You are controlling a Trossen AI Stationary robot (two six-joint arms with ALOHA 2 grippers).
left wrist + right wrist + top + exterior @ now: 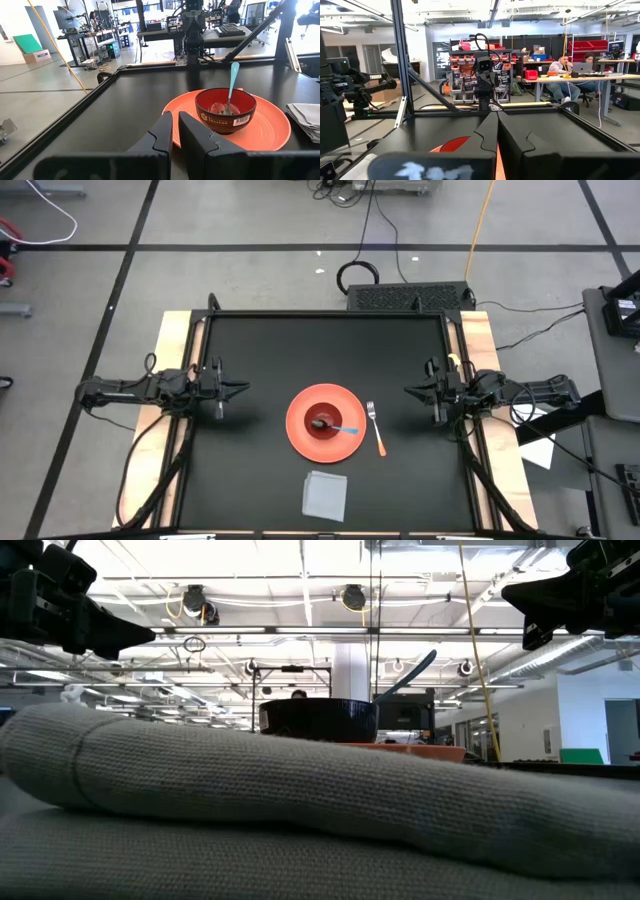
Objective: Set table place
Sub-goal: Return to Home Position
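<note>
An orange plate [325,423] lies in the middle of the black table [260,350]. A dark red bowl [225,110] stands on it, with a light blue-handled spoon [231,82] leaning inside. A fork with an orange handle [376,427] lies on the table right of the plate. A folded grey napkin [325,494] lies near the front edge. My left gripper [243,390] hovers at the table's left, shut and empty. My right gripper [410,391] hovers at the right, shut and empty.
The napkin [300,810] fills the foreground of the low view. Bare table top lies between my left gripper and the plate. A person sits at a desk [565,67] in the room beyond the table.
</note>
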